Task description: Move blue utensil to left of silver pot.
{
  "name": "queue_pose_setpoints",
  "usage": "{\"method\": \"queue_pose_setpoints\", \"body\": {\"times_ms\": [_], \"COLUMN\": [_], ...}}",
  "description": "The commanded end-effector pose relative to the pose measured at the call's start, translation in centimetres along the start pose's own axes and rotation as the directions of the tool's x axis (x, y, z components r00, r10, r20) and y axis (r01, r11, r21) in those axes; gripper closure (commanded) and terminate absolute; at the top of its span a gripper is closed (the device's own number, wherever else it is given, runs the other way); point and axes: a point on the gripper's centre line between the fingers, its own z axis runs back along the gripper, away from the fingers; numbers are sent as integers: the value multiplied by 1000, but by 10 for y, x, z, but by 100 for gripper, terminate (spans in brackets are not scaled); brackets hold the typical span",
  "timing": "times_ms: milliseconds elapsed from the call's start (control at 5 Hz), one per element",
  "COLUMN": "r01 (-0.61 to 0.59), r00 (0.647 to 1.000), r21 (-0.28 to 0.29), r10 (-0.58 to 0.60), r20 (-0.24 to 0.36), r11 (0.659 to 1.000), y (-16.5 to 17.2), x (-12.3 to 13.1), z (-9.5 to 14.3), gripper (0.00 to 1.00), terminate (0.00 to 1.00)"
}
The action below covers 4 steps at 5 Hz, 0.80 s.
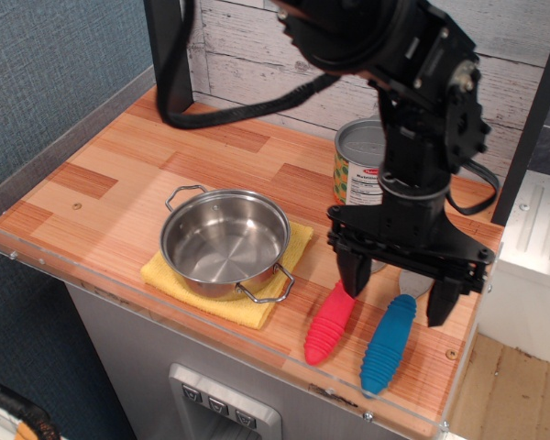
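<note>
Fork: your ribbed blue-handled fork [388, 343] lies lengthwise, metal head pointing away toward the wall, handle toward the worktop [119, 174] front.
Pincer: black pincer [399, 292] spread wide, holding nothing, straddling the fork's head.

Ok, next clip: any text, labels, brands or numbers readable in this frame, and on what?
Can: its label carries a red band with lettering and small print beneath, all too blurred to read.
Grey panel below the counter: three small button symbols, too small to make out.
Nothing else bears text.
</note>
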Motion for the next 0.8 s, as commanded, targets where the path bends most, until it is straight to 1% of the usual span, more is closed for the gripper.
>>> {"method": "queue_pose_setpoints", "body": {"times_ms": [0,200,400,600], "r01": [6,2,11,9], "r00": [999,1000,999,999], "r21": [29,28,39,26], "r10": [-7,-3,-13,-10], "r20": [31,31,40,42], "r11": [1000,1000,999,1000], "y": [-14,-14,-14,-13], "x": [3,3,3,3], "z": [-4,-10,-15,-21], "gripper": [0,0,0,0], "terminate": [0,0,0,0]}}
